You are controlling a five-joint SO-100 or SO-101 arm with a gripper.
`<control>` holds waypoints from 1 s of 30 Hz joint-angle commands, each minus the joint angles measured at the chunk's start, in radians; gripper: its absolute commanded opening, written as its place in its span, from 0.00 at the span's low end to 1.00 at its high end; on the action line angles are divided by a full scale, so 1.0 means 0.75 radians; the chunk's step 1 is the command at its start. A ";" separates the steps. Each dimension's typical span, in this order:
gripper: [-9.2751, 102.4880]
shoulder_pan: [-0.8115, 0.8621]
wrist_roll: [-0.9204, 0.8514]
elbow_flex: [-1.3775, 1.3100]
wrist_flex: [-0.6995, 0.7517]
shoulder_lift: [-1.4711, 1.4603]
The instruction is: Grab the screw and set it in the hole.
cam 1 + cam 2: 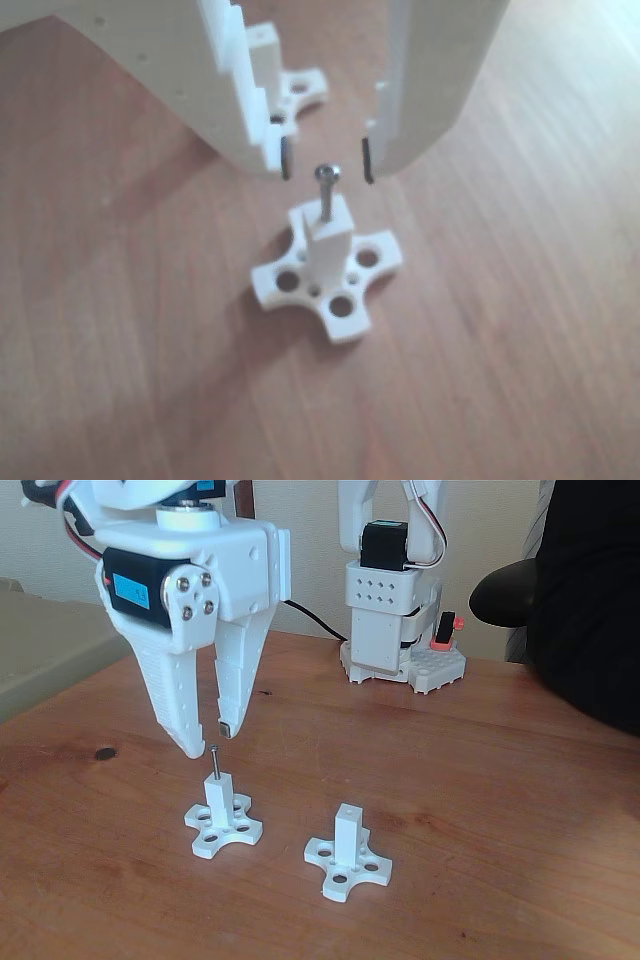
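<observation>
The screw [327, 192] stands upright with its shaft in the hole [325, 220] at the top of a white plastic post [327, 250]; its rounded shiny head sits clear above the square end face. It is thin, grey and metallic, much slimmer than the post. In the fixed view the screw [213, 762] rises from the left post [219, 797], whose cross-shaped base [223, 833] is pierced by larger round holes and rests flat on the counter [480, 780], a reddish-brown wood-grain surface.

The gripper [327, 160] hovers just above the screw head with its two white, ridged plastic fingers spread apart, holding nothing; dark pads line the fingertips [287, 158]. In the fixed view the gripper [208, 735] hangs just over the screw.

To the right of the first post in the fixed view stands a second post [347, 832], same shape, on its own cross base. Far behind, the arm's white base [400, 660] sits on the counter with a black cable beside it. A blue label on the black motor [133, 588] is too small to read. A small dark spot [104, 752] lies on the counter at the left.
</observation>
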 commanded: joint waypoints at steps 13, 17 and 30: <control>0.17 -0.016 0.008 -0.051 -0.031 0.012; 0.17 -0.020 0.008 -0.051 -0.035 0.004; 0.17 -0.016 0.004 -0.055 -0.035 -0.018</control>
